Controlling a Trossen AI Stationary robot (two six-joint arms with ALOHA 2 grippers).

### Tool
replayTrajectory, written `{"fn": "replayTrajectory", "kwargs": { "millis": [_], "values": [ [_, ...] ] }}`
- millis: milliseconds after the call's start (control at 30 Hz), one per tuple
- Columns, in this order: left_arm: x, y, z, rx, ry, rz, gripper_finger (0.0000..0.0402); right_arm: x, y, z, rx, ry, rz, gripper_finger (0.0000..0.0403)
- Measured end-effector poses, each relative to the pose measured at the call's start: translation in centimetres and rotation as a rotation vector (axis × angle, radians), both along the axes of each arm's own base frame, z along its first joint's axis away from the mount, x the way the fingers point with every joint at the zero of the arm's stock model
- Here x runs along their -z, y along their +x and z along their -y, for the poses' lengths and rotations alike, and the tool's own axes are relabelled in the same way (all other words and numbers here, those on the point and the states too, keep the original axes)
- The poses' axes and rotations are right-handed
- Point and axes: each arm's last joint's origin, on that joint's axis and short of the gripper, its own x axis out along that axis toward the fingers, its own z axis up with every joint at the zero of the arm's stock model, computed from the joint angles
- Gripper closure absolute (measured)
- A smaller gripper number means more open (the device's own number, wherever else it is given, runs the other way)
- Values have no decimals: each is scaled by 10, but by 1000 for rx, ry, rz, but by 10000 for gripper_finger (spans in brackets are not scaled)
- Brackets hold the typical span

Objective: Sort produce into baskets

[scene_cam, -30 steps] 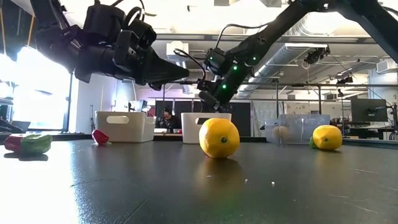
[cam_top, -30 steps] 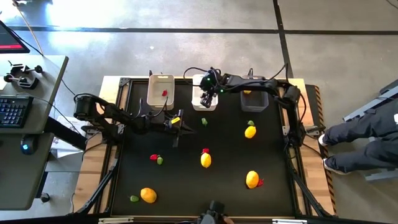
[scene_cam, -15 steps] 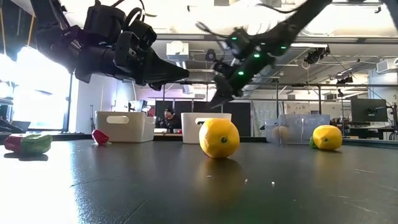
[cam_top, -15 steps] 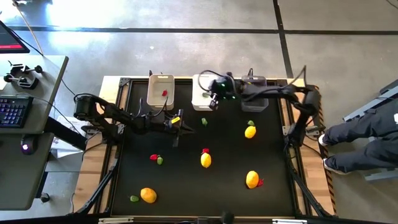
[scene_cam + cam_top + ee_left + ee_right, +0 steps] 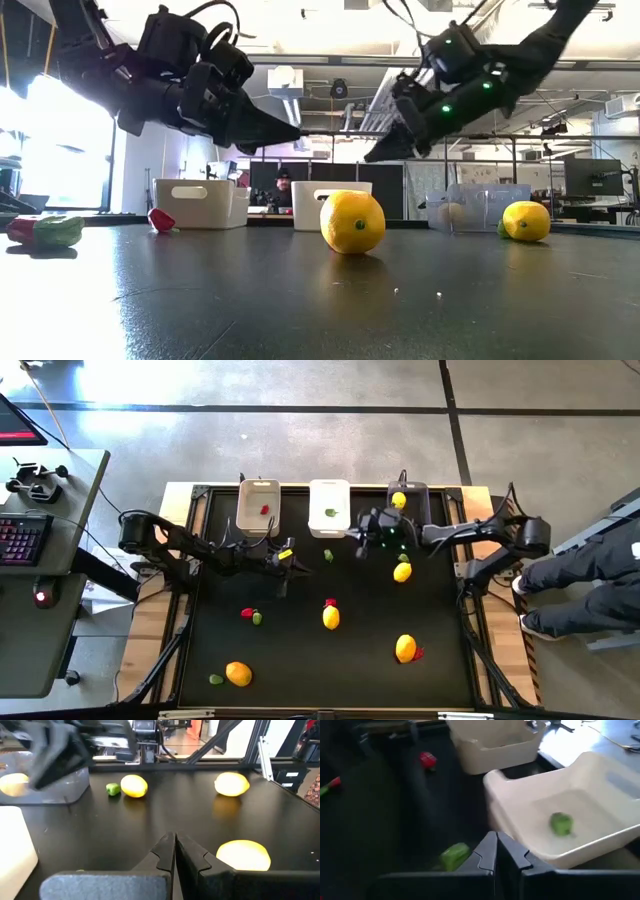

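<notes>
Three baskets stand along the far edge. The beige basket (image 5: 259,505) holds a red piece (image 5: 265,510). The white basket (image 5: 329,505) holds a green piece (image 5: 561,823). The dark grey basket (image 5: 408,502) holds a yellow fruit (image 5: 398,500). My right gripper (image 5: 358,548) hangs shut above the table, just near of the white basket, and holds nothing. A loose green piece (image 5: 328,556) lies beside it. My left gripper (image 5: 303,567) hovers shut over the table's left middle. Yellow fruits (image 5: 402,571) (image 5: 331,618) (image 5: 405,649) and an orange one (image 5: 238,674) lie on the table.
Small red and green pieces lie scattered on the black table: a pair (image 5: 252,616) at left, a red one (image 5: 331,602) by the middle fruit, a red one (image 5: 418,653) at near right and a green one (image 5: 215,680) near the front. A person's legs (image 5: 580,585) show at right.
My right gripper has drawn back from over the white basket, toward the table's right and near edges, and its arm has swung out to the right. A green piece now shows inside the white basket, where the gripper covered it before.
</notes>
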Motion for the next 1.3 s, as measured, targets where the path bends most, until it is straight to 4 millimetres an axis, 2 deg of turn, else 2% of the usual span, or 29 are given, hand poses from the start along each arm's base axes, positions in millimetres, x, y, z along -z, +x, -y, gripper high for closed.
{"fn": "replayTrajectory", "kwargs": {
  "millis": [200, 433, 733, 967, 1100, 1300],
  "values": [
    [-11, -2, 2, 23, 12, -79, 401, 16, -6, -28, -77, 16, 27, 402],
    [-36, -13, 15, 76, 46, -231, 401, 22, -11, -47, -136, -28, 62, 403],
    [-57, -38, 31, 24, 50, -396, 401, 29, -18, -49, -194, -37, 55, 403],
    [-57, -56, 43, 5, -34, -573, 396, 29, -17, -51, -247, -44, 55, 403],
    [-58, -64, 52, -46, -27, -695, 374, 30, -18, -51, -248, -44, 48, 403],
    [-60, -74, 73, -8, -31, -794, 317, 31, -18, -51, -250, -44, 33, 403]
  ]
}}
